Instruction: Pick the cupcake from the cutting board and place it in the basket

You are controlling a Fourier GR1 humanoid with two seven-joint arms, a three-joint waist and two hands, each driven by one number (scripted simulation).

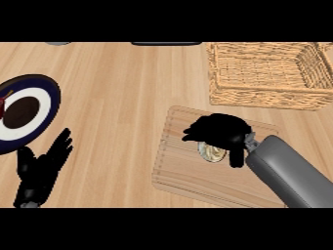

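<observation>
The black right hand (219,131) is curling its fingers over the pale round cupcake (211,152) sitting on the light wooden cutting board (190,171), near the woven wicker basket (270,73). The left hand (43,166) is resting open on the bench (126,88).

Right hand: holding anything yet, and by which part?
The right hand curls over the cupcake on the cutting board, covering its top; a closed hold cannot be told. Left hand holds nothing.
</observation>
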